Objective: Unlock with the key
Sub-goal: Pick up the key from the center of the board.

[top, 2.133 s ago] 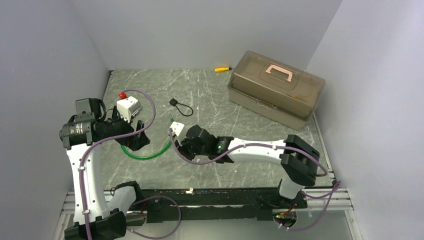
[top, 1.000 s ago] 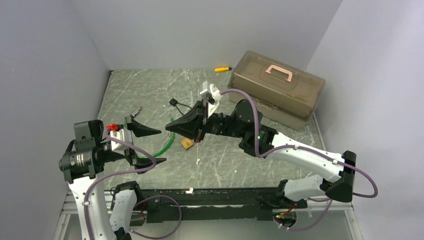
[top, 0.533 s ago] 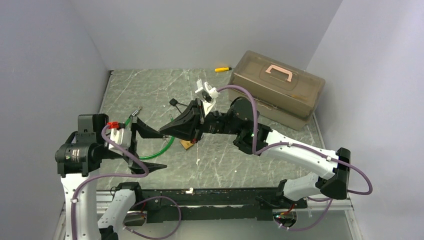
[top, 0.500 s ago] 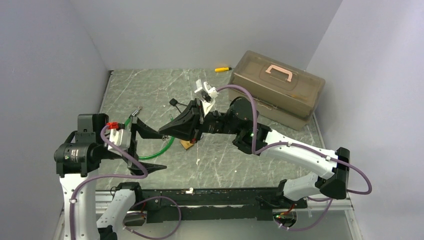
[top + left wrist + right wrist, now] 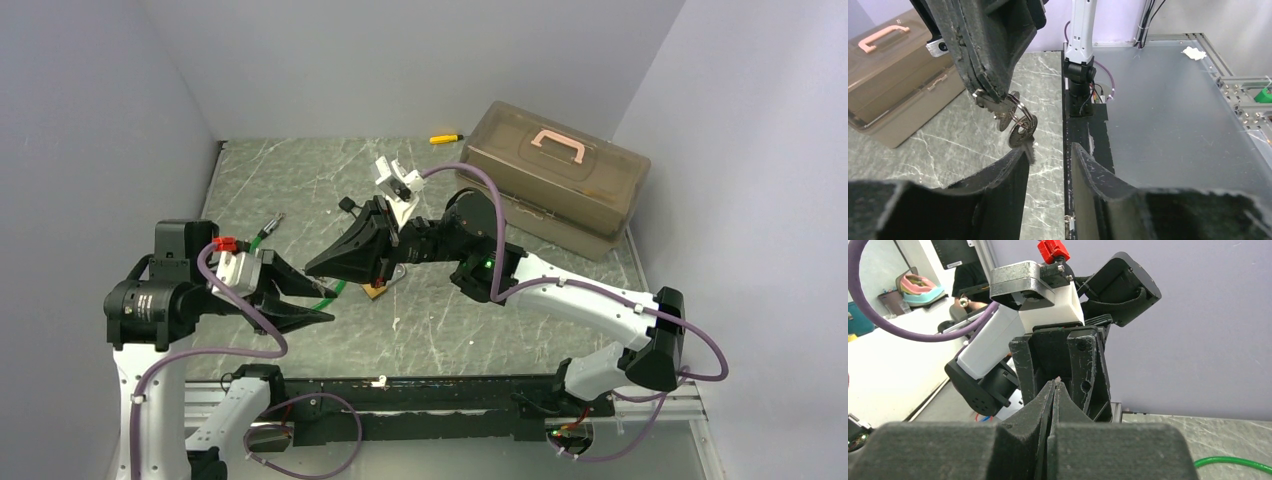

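Note:
My right gripper (image 5: 309, 269) hangs above the table, shut on the key (image 5: 1009, 111), part of a small silvery bunch on a ring. A sliver of metal (image 5: 1058, 379) pokes out between its fingertips (image 5: 1050, 390). One key of the bunch (image 5: 1021, 137) dangles onto the tip of the left finger (image 5: 1015, 162) of my left gripper (image 5: 1049, 148), outside the gap. The left gripper (image 5: 322, 302) faces the right one, jaws a narrow gap apart, nothing between them. A small brass padlock (image 5: 376, 291) lies on the table under the right gripper.
A brown toolbox (image 5: 552, 180) with a pink handle stands at the back right. A yellow-and-black tool (image 5: 446, 138) lies by the back wall. A black cord loop (image 5: 346, 206) and a green cable (image 5: 331, 291) lie near the grippers. The table's front rail (image 5: 400, 385) runs in front of them.
The left gripper's jaws have narrowed from wide open to a small gap. The right arm has carried the key bunch leftward up to the left gripper's fingertips.

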Robot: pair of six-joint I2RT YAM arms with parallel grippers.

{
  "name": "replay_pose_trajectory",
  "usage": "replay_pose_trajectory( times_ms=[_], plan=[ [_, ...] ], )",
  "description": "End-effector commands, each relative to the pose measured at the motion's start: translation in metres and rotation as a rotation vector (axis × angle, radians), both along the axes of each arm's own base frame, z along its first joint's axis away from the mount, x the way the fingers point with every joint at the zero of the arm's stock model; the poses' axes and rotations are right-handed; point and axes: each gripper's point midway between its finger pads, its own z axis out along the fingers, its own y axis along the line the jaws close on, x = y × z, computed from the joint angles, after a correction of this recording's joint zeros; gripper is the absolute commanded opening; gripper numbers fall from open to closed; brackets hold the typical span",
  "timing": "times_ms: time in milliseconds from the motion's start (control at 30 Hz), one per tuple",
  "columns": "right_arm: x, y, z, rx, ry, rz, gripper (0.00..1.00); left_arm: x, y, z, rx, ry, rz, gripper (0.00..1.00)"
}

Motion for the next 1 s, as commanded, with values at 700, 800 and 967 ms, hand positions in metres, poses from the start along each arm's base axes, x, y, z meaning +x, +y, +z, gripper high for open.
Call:
replay_pose_trajectory(
  times_ms=[700,800,967],
  plan=[
    [-0.004,-0.036,0.025,0.097,-0.052,-0.092,0.0,-0.007,-0.002,0.034,-0.052,0.082,-0.091,0.0],
    [-0.001,-0.045,0.025,0.097,-0.06,-0.137,0.0,0.011,-0.001,0.024,-0.011,0.102,0.035,0.0],
    [0.005,-0.057,0.017,0.059,-0.069,-0.209,0.0,0.03,0.005,0.017,0.072,0.11,0.164,0.0]
  ],
)
